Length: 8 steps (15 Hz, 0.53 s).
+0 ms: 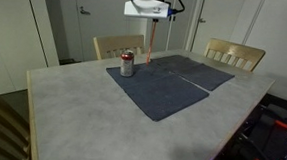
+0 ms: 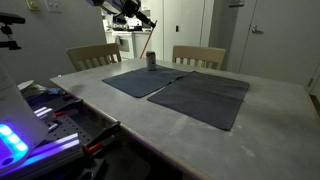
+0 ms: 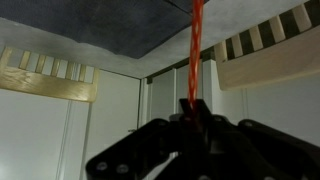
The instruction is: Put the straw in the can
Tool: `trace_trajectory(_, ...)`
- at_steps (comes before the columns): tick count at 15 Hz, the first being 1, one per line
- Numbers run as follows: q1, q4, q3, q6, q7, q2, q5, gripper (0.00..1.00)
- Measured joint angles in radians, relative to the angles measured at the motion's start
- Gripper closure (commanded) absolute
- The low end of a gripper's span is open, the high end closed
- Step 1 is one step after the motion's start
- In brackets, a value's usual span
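Note:
The silver can [image 1: 127,64] with a red top stands upright on the far left corner of a dark grey mat; it also shows in an exterior view [image 2: 151,60]. My gripper [image 1: 152,17] hangs high over the table's far edge, shut on the top end of the thin red-orange straw [image 1: 152,38]. The straw hangs at a slant, and its lower end is a little to the right of the can and above it. In an exterior view the gripper [image 2: 147,22] and straw [image 2: 149,40] sit just above the can. In the wrist view the straw [image 3: 195,50] runs out from the closed jaws [image 3: 190,115]; the can is out of view there.
Two dark grey mats [image 1: 168,82] lie side by side on the grey table [image 1: 71,116]. Two wooden chairs [image 1: 118,46] [image 1: 235,54] stand at the far edge. Lit equipment [image 2: 30,135] sits beside the table.

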Motion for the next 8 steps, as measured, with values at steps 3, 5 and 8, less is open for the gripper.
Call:
trace_trajectory(3,-0.009,0.009,0.019,-0.041,-0.005,0.000,0.000,0.98)
trace_trajectory(5,-0.009,0.027,0.028,-0.098,-0.028,0.000,0.000,0.98)
trace_trajectory(8,-0.009,0.069,0.041,-0.189,-0.089,0.001,0.000,0.98)
